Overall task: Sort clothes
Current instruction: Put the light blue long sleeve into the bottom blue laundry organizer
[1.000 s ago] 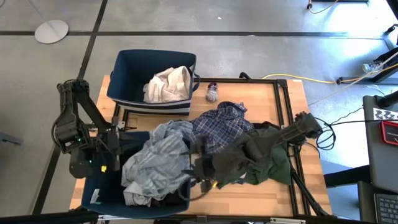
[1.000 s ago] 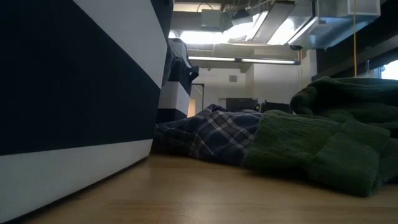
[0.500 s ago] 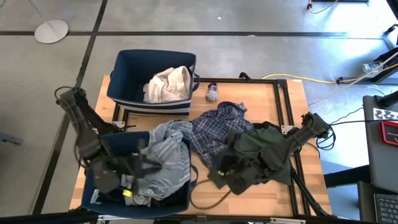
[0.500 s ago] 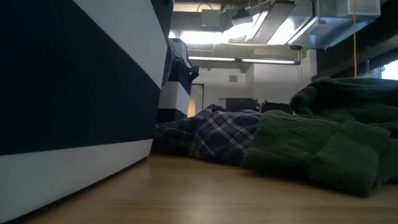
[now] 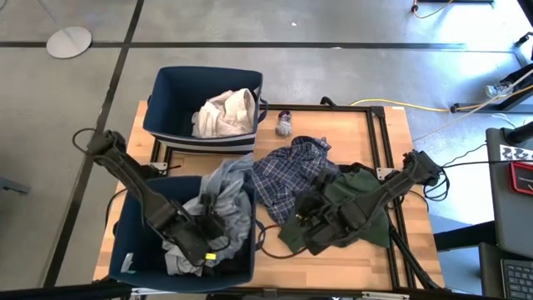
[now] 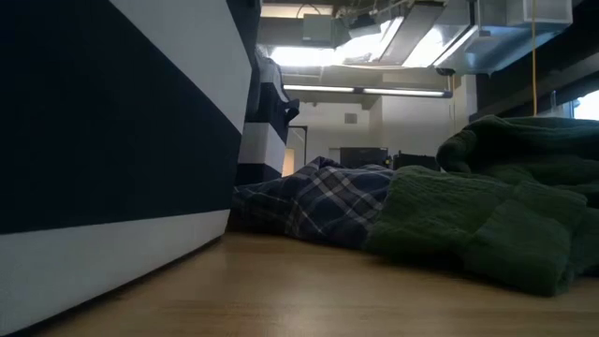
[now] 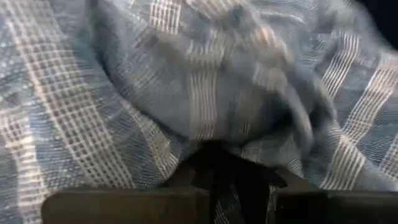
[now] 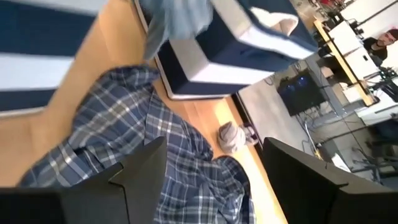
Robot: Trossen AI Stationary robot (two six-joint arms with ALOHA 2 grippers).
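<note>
My left gripper [image 5: 215, 232] is shut on the grey-blue striped garment [image 5: 221, 196] over the near navy bin [image 5: 137, 225]. The cloth fills the left wrist view [image 7: 186, 93]. My right gripper [image 5: 301, 215] hangs open just above the blue plaid shirt [image 8: 124, 137], between it and the dark green garment [image 5: 358, 208]. Both of these lie on the table. A small grey sock [image 5: 285, 127] lies by the far bin [image 5: 166, 92], which holds a white garment [image 5: 225, 112]. My left gripper holds a bunched fold of the striped garment [image 7: 211, 134] between its shut fingers, slanting down from the table's left. How many layers it has cannot be seen. The garment lies slack in the near bin, and its far end [image 5: 237, 167] hangs over the bin's rim.
Bare wood shows at the table's near right [image 5: 333, 267] and far right [image 5: 366, 133]. A black frame rail [image 5: 385, 142] runs along the right side. In the low view the near bin's wall [image 6: 112, 140] fills the left.
My left gripper has swung from beside the near bin toward the table's right and down into it, still shut. The striped garment was already in a bunch in the bin. My right gripper has drawn back toward the table's right and tipped, staying open.
</note>
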